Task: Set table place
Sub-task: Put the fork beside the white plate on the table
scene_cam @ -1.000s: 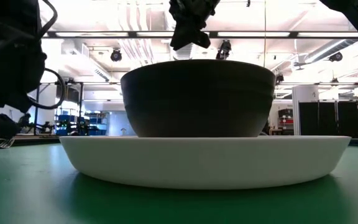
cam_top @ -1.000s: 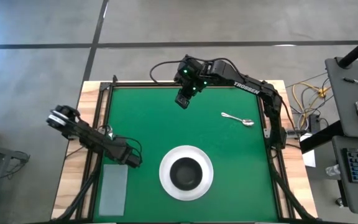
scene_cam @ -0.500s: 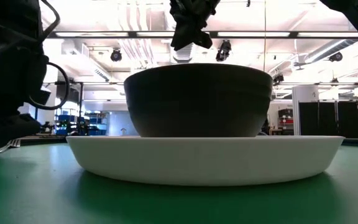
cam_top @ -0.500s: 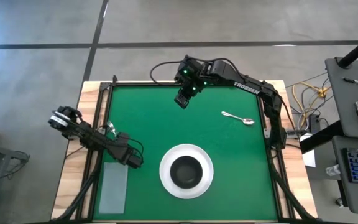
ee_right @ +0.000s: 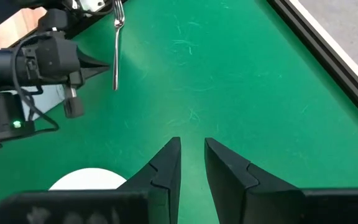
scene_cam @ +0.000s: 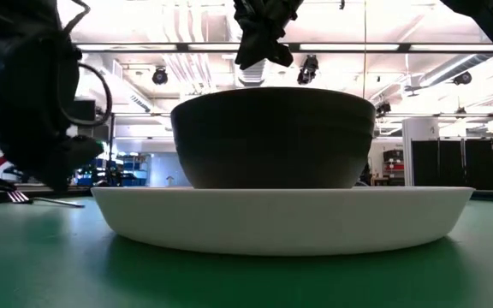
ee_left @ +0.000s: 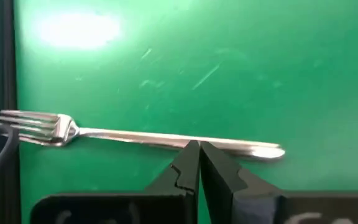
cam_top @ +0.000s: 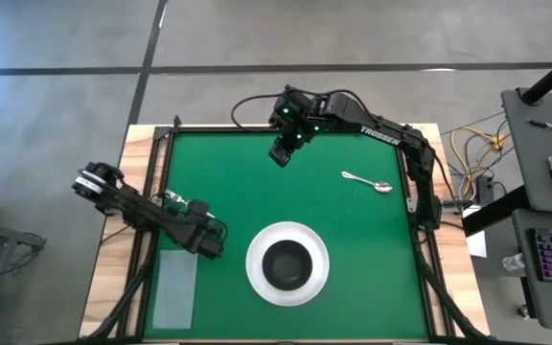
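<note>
Left gripper (ee_left: 198, 149): I see its fingers pressed together with no gap, tips at the silver fork (ee_left: 135, 137); whether they pinch the handle, I cannot tell.
Fork: flat on the green table (cam_top: 353, 230), near its left rail, mostly hidden under the arm from above.
Right gripper (ee_right: 191, 146): parted slightly, empty, over the far edge.
Dark bowl (cam_top: 287, 265): on the white plate (cam_top: 257, 278).
Silver spoon (cam_top: 366, 182): lies alone, right of centre.

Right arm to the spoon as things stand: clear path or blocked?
Probably clear. The right claw hovers over bare green table, and the spoon lies in the open, with nothing between them.
</note>
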Tool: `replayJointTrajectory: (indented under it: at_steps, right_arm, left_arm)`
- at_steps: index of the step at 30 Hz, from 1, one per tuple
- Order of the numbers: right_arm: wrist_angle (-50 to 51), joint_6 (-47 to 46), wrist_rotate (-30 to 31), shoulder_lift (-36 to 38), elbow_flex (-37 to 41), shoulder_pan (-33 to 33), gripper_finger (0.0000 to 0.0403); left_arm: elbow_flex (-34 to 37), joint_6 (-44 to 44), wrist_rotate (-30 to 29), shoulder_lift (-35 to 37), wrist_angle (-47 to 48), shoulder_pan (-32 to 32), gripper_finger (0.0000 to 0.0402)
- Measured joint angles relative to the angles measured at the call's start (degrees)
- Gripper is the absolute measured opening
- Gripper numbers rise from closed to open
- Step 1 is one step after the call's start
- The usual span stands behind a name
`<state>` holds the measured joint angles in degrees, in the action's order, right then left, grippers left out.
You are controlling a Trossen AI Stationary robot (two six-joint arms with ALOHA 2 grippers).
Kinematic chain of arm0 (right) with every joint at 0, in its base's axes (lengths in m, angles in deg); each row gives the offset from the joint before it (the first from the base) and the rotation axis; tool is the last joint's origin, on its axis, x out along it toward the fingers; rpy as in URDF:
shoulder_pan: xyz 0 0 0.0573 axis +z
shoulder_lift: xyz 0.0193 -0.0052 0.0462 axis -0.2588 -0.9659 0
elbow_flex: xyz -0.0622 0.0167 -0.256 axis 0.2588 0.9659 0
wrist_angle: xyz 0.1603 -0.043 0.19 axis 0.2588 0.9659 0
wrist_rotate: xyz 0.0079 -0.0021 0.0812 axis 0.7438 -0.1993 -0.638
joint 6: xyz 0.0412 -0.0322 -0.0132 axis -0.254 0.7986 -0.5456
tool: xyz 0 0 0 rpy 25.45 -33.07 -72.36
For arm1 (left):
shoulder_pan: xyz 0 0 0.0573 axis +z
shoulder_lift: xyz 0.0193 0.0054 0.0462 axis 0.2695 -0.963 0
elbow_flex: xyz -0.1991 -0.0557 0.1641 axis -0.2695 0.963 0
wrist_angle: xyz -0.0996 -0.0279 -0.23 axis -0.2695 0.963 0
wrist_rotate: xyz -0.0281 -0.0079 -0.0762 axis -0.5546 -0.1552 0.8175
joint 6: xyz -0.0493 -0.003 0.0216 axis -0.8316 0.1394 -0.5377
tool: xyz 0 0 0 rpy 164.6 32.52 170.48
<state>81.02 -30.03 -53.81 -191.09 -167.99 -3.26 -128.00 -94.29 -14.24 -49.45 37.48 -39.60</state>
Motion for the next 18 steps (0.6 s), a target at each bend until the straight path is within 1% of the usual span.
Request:
replayJointTrajectory:
  at_steps: [3, 5, 7, 12, 16, 18]
  right_arm:
    - [-0.02, 0.0, 0.0, 0.02, 0.0, 0.0, 0.0066]
    - [-0.02, 0.0, 0.0, 0.02, 0.0, 0.0, 0.0066]
    - [-0.02, 0.1, 0.0, 0.02, 0.0, 0.02, 0.0066]
    - [-0.38, 2.58, -0.13, 0.02, 0.0, 0.46, 0.0066]
    - [-0.36, 4.02, -0.48, 0.04, 0.0, 0.88, 0.0066]
    - [0.21, 4.54, -0.48, 0.04, 0.0, 0.94, 0.0066]
  left_arm:
    - [-0.38, 1.83, -1.36, 2.55, 0.14, -0.01, 0.0]
    - [-1.27, 6.04, -1.02, 5.19, 0.77, 0.06, 0.0]
    - [-2.82, 11.72, 1.11, 8.36, 2.54, 0.74, 0.0]
    - [-7.74, 31.24, 5.86, 14.91, 9.43, 5.35, 0.0]
    - [-12.47, 50.51, 8.84, 16.07, 17.46, 11.79, 0.0005]
    - [-14.67, 59.61, 12.09, 15.47, 20.51, 15.9, 0.0019]
